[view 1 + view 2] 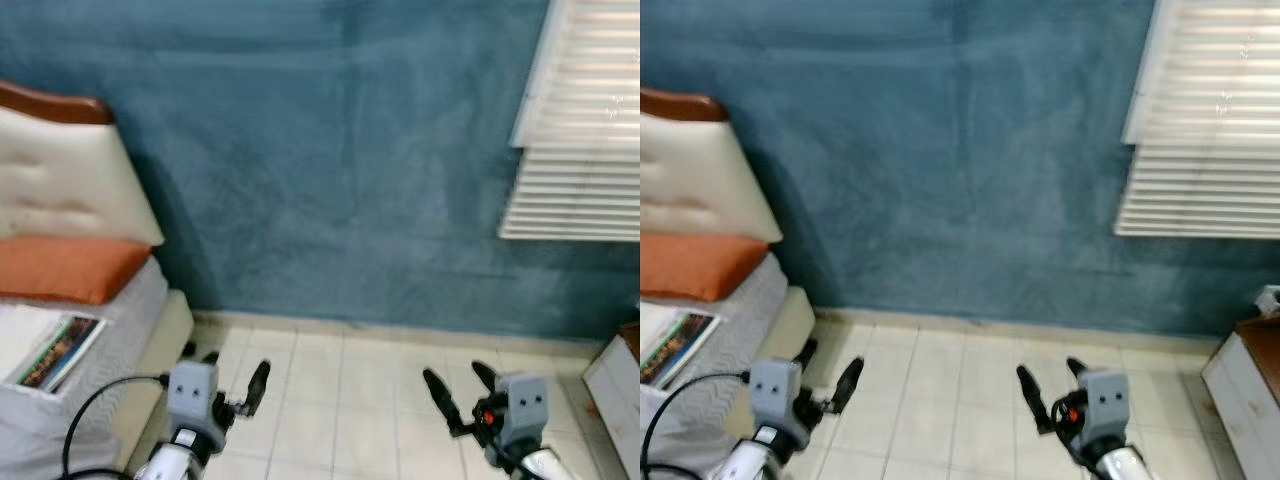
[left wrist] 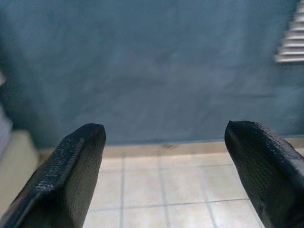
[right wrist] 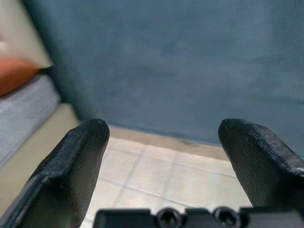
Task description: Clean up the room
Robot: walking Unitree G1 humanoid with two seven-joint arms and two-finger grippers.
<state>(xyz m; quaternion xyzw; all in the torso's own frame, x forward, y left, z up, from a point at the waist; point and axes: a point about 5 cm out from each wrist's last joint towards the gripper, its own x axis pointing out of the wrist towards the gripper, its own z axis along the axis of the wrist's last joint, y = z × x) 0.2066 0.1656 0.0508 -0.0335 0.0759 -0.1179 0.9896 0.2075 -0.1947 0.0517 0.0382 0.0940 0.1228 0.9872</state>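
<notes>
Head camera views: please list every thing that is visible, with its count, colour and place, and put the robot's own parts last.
Wall: one, blue-teal, straight ahead.
Window blinds: one set, white, on the wall at upper right.
Floor: one, pale tiles, below the wall.
Bed: one, grey cover over a beige base, at left.
Headboard: one, cream padded with brown wood top, at the bed's far end.
Pillow: one, orange, against the headboard.
Magazine: one, colourful cover, lying on the bed.
Cabinet: one, white with brown top, at right edge.
Left gripper: one, black fingers open, low left above the floor.
Right gripper: one, black fingers open, low right.
</notes>
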